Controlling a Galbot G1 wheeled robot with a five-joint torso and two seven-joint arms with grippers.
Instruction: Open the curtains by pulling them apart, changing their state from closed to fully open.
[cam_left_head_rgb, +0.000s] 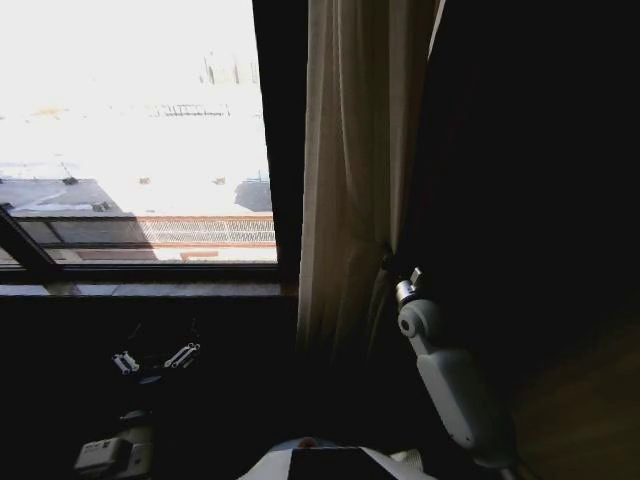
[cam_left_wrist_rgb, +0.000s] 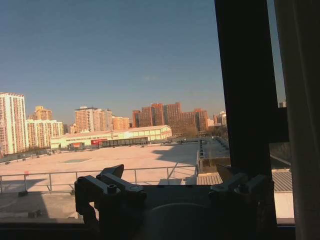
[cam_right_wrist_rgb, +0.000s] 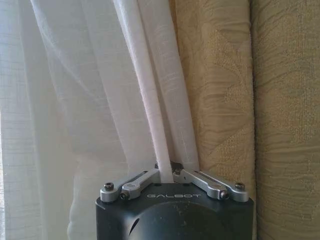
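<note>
Right wrist view: curtains (cam_right_wrist_rgb: 165, 125) fold pinched between right gripper (cam_right_wrist_rgb: 167, 176) fingertips

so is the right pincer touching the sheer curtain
Touching. The right wrist view shows the right pincer shut on a gathered fold of the sheer curtain.

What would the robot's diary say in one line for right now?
right claw: shut on a fold of the white curtain | left claw: open, low under the window | window half uncovered
</note>
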